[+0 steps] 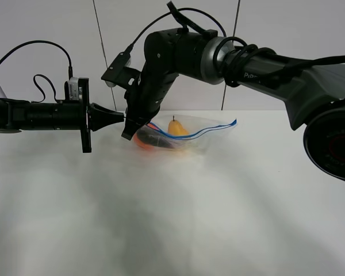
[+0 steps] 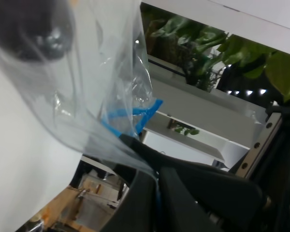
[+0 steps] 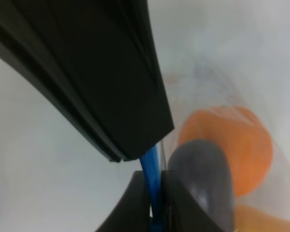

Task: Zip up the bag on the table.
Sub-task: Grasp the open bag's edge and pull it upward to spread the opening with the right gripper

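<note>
The clear bag [image 1: 190,137] lies on the white table [image 1: 172,218], holding orange, yellow and dark produce. Its blue zip strip [image 1: 210,130] runs along the top edge. My left gripper [image 1: 121,118] reaches in from the left and is shut on the bag's left corner. In the left wrist view the clear plastic [image 2: 101,96] and blue strip [image 2: 128,118] run into the closed gripper [image 2: 153,176]. My right gripper [image 1: 130,131] reaches across and points down at the same corner. In the right wrist view it [image 3: 153,198] is shut on the blue strip [image 3: 151,169], beside orange produce [image 3: 249,145].
A white panelled wall [image 1: 57,34] stands behind the table's far edge. The two grippers are very close together at the bag's left end. The right arm's body [image 1: 264,69] spans above the bag.
</note>
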